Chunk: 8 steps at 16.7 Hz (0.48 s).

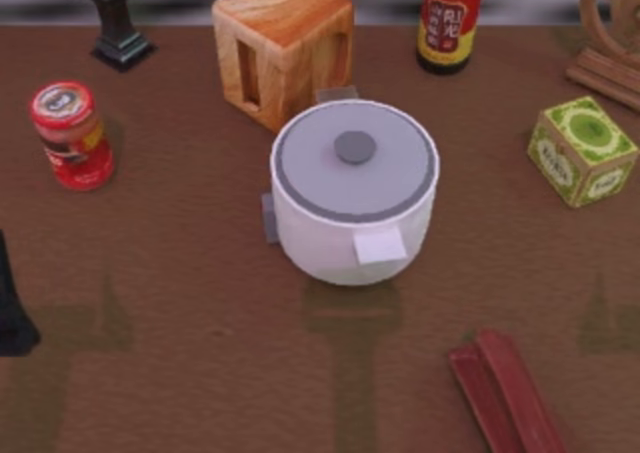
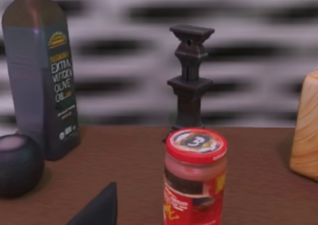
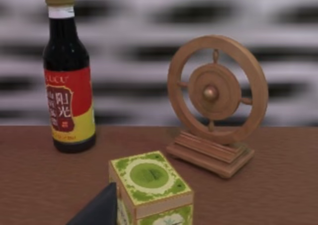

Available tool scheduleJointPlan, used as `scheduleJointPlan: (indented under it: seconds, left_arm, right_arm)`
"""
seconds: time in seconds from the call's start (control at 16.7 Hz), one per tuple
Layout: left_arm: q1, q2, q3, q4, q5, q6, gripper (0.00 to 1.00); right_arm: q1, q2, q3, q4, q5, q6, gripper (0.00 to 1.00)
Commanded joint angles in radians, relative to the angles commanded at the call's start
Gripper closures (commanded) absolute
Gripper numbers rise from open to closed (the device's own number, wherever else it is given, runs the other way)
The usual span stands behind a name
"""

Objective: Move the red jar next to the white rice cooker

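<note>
The red jar stands upright at the table's left, well apart from the white rice cooker in the middle. My left gripper is a dark shape at the left edge, nearer the front than the jar. In the left wrist view the red jar stands just ahead, untouched, and one dark finger sits wide to its side, so the gripper is open. Outside the top view, my right gripper shows one dark finger beside a green box; it is open and empty.
A wooden cube stands right behind the cooker. A dark sauce bottle, a black stand and a wooden wheel line the back. The green box sits right, a red flat piece front right. An olive oil bottle and dark ball stand far left.
</note>
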Motion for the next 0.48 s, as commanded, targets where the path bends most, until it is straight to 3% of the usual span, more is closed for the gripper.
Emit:
scheduleJointPlan:
  seconds: [0.24,0.48]
  left_arm:
    - [0.001,0.023,0.026,-0.014,-0.002,0.007,0.0]
    - [0.003,0.178,0.196,-0.11,-0.005,0.053,0.0]
  right_arm:
    - [0.0,0.0,0.0,0.0,0.0,0.0,0.0]
    - [0.0,0.0,0.0,0.0,0.0,0.0,0.0]
